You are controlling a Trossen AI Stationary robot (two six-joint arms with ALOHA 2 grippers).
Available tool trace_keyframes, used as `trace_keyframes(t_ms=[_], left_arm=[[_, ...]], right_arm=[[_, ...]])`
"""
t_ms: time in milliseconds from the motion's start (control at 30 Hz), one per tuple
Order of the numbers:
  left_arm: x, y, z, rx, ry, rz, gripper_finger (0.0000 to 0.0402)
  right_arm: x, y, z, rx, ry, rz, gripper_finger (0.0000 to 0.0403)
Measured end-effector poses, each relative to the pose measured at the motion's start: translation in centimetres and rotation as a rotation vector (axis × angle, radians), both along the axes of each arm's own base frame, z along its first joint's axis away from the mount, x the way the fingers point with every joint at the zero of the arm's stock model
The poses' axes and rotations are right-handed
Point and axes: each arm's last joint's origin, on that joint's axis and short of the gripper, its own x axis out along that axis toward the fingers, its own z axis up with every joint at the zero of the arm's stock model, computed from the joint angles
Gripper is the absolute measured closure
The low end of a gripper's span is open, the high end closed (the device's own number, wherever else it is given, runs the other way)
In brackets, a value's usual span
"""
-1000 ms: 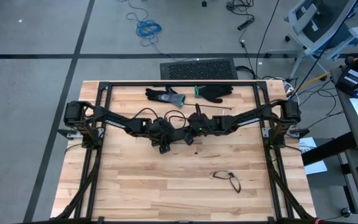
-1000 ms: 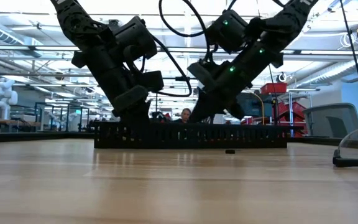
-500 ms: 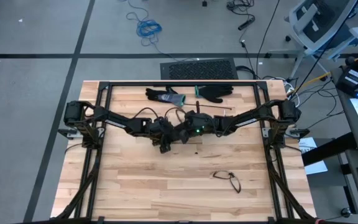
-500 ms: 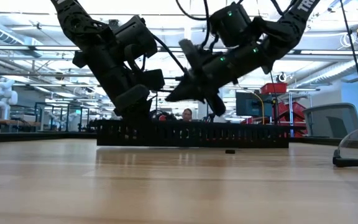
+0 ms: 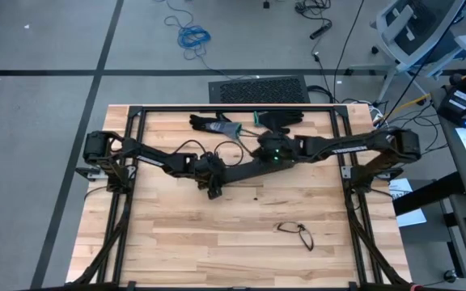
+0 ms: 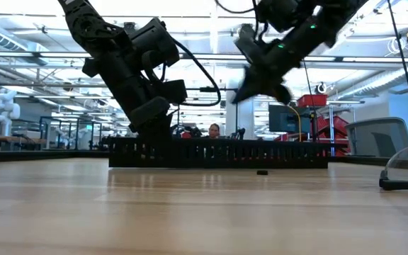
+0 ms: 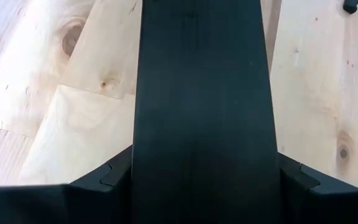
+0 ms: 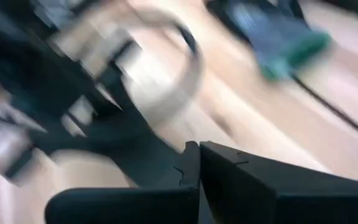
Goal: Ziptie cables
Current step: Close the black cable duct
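Gloves [image 5: 217, 124] at far edge, glasses [image 5: 296, 233] nr front.

table [image 5: 176, 234]: pale wood planks | on it: black slotted duct [image 6: 218, 153], gloves [image 5: 217, 124], glasses [image 5: 296, 232]

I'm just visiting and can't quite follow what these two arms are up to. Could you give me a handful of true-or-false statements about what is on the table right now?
1. The left gripper is clamped around the long black slotted duct. True.
2. The right gripper is pressed down onto the tabletop. False: it is shut and lifted clear above the duct.
3. A pair of glasses lies on the near part of the wooden table, away from both arms. True.
4. The gloves sit at the near edge beside the glasses. False: they lie at the far edge.
5. The right gripper holds a bundle of coloured cables. False: nothing shows between its fingers.
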Motion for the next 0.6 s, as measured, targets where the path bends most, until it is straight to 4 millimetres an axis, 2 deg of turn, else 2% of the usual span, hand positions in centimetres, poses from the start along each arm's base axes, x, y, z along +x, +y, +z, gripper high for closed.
trace_keyframes(t_ms=[100,200,600], left_arm=[[0.0,0.0,0.0,-0.001,0.0,0.0,0.0165],[0.0,0.0,0.0,-0.001,0.0,0.0,0.0165],[0.0,0.0,0.0,-0.007,0.005,0.006,0.0165]], right_arm=[[-1.5,0.2,-0.5,0.031,0.152,-0.024,0.0403],[-2.2,0.7,-1.1,0.049,0.25,-0.025,0.0403],[-1.0,1.7,-4.5,0.04,0.371,-0.007,0.0403]])
